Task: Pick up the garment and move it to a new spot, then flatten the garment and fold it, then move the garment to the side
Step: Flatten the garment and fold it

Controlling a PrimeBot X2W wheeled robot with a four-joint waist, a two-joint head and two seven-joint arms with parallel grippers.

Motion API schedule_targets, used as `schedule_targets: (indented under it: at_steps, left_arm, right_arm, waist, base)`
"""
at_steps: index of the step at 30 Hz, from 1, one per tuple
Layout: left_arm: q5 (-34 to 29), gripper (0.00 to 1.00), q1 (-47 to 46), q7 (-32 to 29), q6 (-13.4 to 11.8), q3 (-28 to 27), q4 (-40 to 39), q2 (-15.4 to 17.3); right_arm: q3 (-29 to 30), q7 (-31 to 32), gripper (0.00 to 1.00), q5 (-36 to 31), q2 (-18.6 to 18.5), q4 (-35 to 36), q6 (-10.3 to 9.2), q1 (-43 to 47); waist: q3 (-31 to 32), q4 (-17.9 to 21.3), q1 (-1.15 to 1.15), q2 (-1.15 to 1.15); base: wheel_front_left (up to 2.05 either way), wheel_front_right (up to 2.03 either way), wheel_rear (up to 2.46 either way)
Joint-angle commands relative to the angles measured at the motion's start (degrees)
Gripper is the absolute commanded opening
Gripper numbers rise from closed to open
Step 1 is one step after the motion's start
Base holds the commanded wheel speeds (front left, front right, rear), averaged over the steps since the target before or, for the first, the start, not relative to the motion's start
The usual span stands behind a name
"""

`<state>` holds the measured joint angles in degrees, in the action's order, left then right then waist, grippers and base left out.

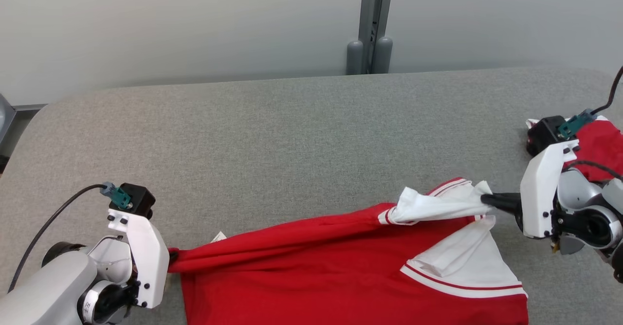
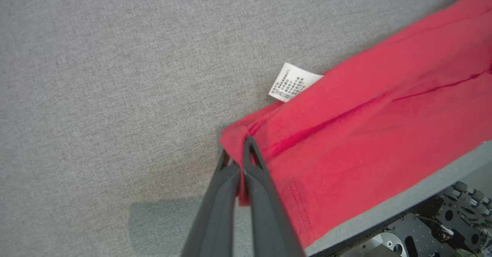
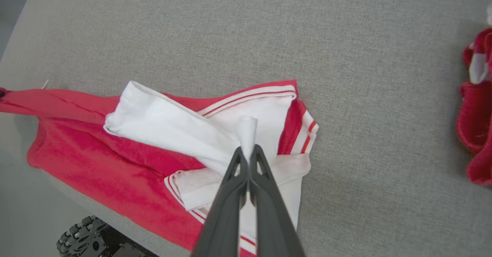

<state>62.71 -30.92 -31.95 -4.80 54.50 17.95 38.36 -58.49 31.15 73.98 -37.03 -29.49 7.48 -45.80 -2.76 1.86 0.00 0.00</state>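
Left gripper (image 2: 237,153) clamped on the red garment (image 1: 340,266), right gripper (image 3: 249,155) on its white sleeve (image 3: 173,126), by the front edge of the table (image 1: 292,135). Pull the 2 ends apart softly, then lay flat.

Red garment (image 1: 331,271) with white sleeves and red-striped white trim, white care label (image 2: 293,82) printed dark, mottled grey table (image 1: 267,135).

At the head view's lower left, the left arm (image 1: 48,291) was pale grey, with a white screw-studded wrist bracket (image 1: 148,261), black camera block (image 1: 137,198), teal connector (image 1: 118,196) and black cable (image 1: 46,230). The left gripper (image 2: 237,151) had long dark-grey fingers (image 2: 265,195).
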Motion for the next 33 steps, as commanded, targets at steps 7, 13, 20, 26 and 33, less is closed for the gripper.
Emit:
schedule_targets:
  at_steps: [7,13,20,26,33]
  left_arm:
    - [0.32,0.00,-1.28,-1.50,1.71,0.70,2.93,-0.43]
    - [1.00,0.00,-1.26,-2.14,2.32,0.94,4.27,-0.99]
    - [1.83,0.00,-0.52,-2.78,2.93,1.16,4.76,-1.10]
    - [3.29,0.23,0.37,-4.03,3.33,1.38,4.39,-1.31]
    - [3.53,1.00,0.63,-5.03,2.98,1.57,4.13,-0.95]
  right_arm:
    - [-0.58,2.34,0.00,-0.18,-1.35,3.39,0.03,2.51]
    - [-0.68,3.64,0.00,-0.36,-1.62,5.02,0.03,3.97]
    - [0.36,4.03,0.00,-0.58,-2.68,7.01,0.03,6.07]
    - [1.85,3.87,0.41,-1.65,-3.09,7.22,0.03,7.45]
    - [3.51,4.62,1.00,-2.11,-2.46,7.25,0.03,9.17]
  waist:
    - [-0.24,0.41,0.00,0.00]
    - [-0.31,0.56,0.00,0.00]
    - [0.21,0.65,0.00,0.00]
    - [0.23,0.69,0.00,0.00]
    - [0.39,0.52,0.00,0.00]
  base:
    - [0.00,0.00,0.00]
    - [0.00,0.00,0.00]
    - [0.00,0.00,0.00]
    - [0.00,0.00,0.00]
    - [0.00,0.00,0.00]
